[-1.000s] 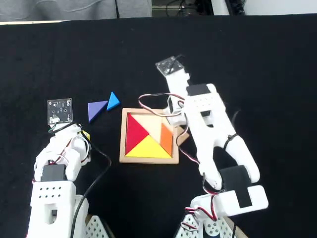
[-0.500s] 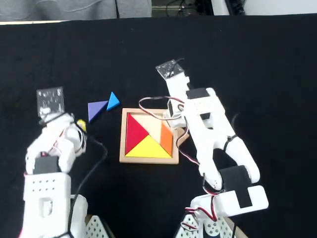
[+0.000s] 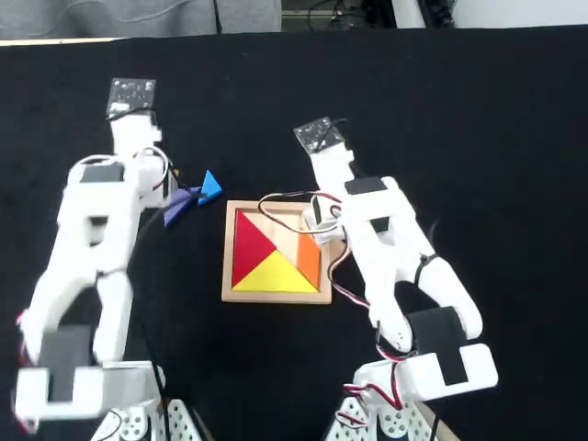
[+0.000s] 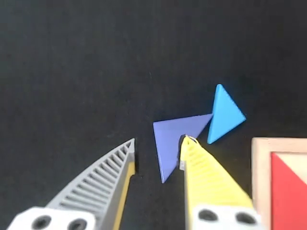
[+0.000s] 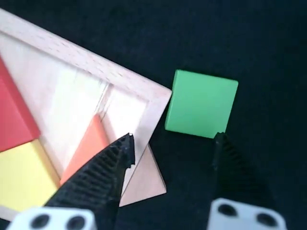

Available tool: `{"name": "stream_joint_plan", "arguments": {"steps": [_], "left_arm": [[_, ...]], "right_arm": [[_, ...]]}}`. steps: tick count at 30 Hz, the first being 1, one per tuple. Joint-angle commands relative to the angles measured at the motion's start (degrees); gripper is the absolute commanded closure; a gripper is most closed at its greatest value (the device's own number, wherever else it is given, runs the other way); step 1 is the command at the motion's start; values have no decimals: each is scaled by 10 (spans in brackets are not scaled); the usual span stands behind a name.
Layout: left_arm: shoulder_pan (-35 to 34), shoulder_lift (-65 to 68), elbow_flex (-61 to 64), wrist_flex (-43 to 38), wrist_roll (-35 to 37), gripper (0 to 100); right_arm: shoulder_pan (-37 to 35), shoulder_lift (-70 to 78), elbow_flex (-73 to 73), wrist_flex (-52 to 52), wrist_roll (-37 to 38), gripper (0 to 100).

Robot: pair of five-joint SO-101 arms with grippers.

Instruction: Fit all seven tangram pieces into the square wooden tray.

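High view shows you the left arm stretched forward over the black table (image 3: 487,129). On its wrist view, your left gripper (image 4: 159,142) is partly open. The yellow finger tip (image 4: 188,143) lies over the edge of the flat purple triangle piece (image 4: 170,136), and the grey finger is apart from it, above the cloth. The flat light blue triangle piece (image 4: 223,115) touches the purple one at a corner.

To the right is the square wooden tray (image 3: 276,297). It contains a red triangle (image 3: 249,243), a yellow triangle (image 3: 272,274) and an orange piece (image 3: 309,254).

Your right gripper (image 5: 173,140) is wide open, above the tray's corner. The green square piece (image 5: 202,103) lies just outside this corner, and a pale wood-coloured triangle (image 5: 145,180) lies against the rim.
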Motion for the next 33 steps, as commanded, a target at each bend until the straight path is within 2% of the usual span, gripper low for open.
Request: {"name": "stream_joint_plan", "arguments": {"steps": [1,6,8,12,14,21,29,33], "left_arm": [[3,96,-79,-1,-18,833],[7,145,-82,-11,-135,734],[6,155,-82,-35,-177,724],[15,169,-82,-47,-335,724],[22,183,-85,-51,-379,724],[24,271,-171,-40,-399,724],[15,360,-307,84,-400,727],[-3,375,-346,103,-400,729]], "right_arm": [[11,-29,-5,-9,-4,737],[11,-29,-5,-9,-2,737],[11,-29,-5,-9,-2,737],[11,-29,-5,-9,-2,737],[11,-29,-5,-9,-2,737],[11,-29,-5,-9,-1,737],[11,-28,-5,-9,-1,737],[11,-28,-5,-9,-1,737]]}}
